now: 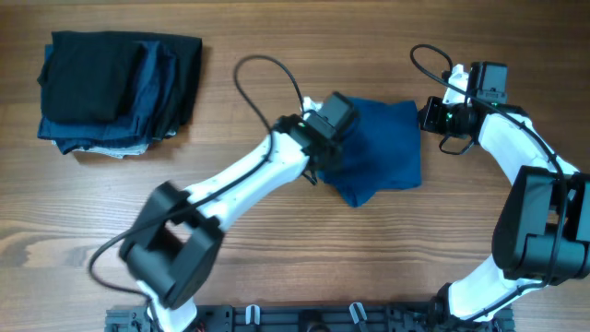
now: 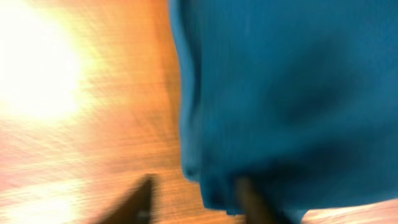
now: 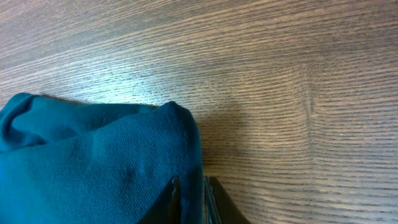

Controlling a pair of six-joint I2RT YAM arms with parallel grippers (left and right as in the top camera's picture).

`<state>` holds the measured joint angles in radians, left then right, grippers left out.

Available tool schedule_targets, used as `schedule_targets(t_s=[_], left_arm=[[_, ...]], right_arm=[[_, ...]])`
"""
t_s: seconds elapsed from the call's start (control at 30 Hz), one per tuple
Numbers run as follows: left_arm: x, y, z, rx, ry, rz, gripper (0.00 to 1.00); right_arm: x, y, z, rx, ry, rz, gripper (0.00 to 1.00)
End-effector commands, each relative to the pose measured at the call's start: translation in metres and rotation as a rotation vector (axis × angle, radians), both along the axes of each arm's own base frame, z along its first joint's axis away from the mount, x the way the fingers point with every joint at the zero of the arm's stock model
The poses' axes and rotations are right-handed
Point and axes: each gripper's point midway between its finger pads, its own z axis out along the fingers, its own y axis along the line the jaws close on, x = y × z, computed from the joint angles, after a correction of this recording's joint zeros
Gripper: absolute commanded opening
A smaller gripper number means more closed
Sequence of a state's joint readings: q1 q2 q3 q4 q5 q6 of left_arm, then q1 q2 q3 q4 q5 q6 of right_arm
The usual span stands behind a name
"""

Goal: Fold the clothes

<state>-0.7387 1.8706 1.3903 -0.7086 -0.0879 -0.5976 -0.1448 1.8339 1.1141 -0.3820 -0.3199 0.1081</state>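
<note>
- The shirt (image 1: pixel 383 152) lies as a small, lumpy packet on the desk (image 1: pixel 415 258), out toward 3 o'clock from the middle. I'd judge the folding is near its end, with a last fold or tidy-up in hand.
- The left end effector (image 1: pixel 330 129) sits over the shirt's 9 o'clock edge. In its wrist view its fingers (image 2: pixel 252 202) stand wide apart, one on bare wood and one at the cloth's edge, gripping nothing.
- The right end effector (image 1: pixel 426 115) is at the shirt's 2 o'clock corner, narrow, and seems to pinch the cloth's edge between its fingers (image 3: pixel 214 199).
- Next, I reckon, the right needs to let go cleanly without dragging that corner, and the loose flap at 6 o'clock wants squaring.
- A dark pile (image 1: pixel 120 88) lies at 10 o'clock, well apart.
- Hard to make out:
  - The left wrist view is blurred and glare-washed.
  - From above, the left wrist covers the shirt's 10 o'clock part.
  - Collar and placket show nowhere.
  - How firm the right pinch is I can't tell.
</note>
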Motion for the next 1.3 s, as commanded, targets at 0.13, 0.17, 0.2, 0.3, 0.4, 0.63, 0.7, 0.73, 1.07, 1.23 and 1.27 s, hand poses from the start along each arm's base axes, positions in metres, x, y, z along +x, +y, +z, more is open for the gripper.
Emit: schedule_targets(t_s=[0.13, 0.17, 0.2, 0.3, 0.4, 0.63, 0.7, 0.73, 1.07, 1.23, 1.27], left_arm=[[0.035, 0.004, 0.003, -0.077, -0.059, 0.070, 1.00], [0.037, 0.003, -0.002, -0.080, -0.057, 0.077, 0.99], [0.038, 0.001, -0.007, -0.083, -0.051, 0.088, 0.99], [0.039, -0.006, -0.023, -0.083, -0.036, 0.082, 0.99], [0.039, -0.013, -0.038, -0.077, -0.032, 0.070, 0.99], [0.039, -0.017, -0.073, -0.042, -0.007, 0.031, 0.99], [0.037, -0.024, -0.081, -0.034, -0.011, -0.012, 1.00], [0.036, -0.026, -0.083, -0.031, -0.013, -0.027, 1.00], [0.018, -0.029, -0.129, 0.052, 0.045, -0.105, 0.88], [0.010, -0.025, -0.136, 0.067, 0.082, -0.110, 0.56], [0.009, -0.023, -0.136, 0.072, 0.089, -0.110, 0.56]], right_arm=[[-0.005, 0.002, -0.011, -0.006, 0.030, 0.005, 0.33], [-0.005, 0.002, -0.011, -0.006, 0.030, 0.005, 0.35], [-0.005, 0.002, -0.011, -0.006, 0.030, 0.005, 0.37], [-0.005, 0.002, -0.011, -0.005, 0.030, 0.004, 0.40], [-0.005, 0.002, -0.011, -0.004, 0.031, 0.004, 0.41], [-0.005, 0.002, -0.011, -0.004, 0.032, 0.003, 0.41], [-0.006, 0.002, -0.011, -0.004, 0.033, 0.004, 0.41], [-0.006, 0.002, -0.011, -0.004, 0.033, 0.004, 0.41], [-0.006, 0.002, -0.011, -0.004, 0.033, 0.003, 0.41], [-0.006, 0.002, -0.011, -0.004, 0.033, 0.003, 0.41], [-0.006, 0.002, -0.011, -0.004, 0.033, 0.003, 0.41]])
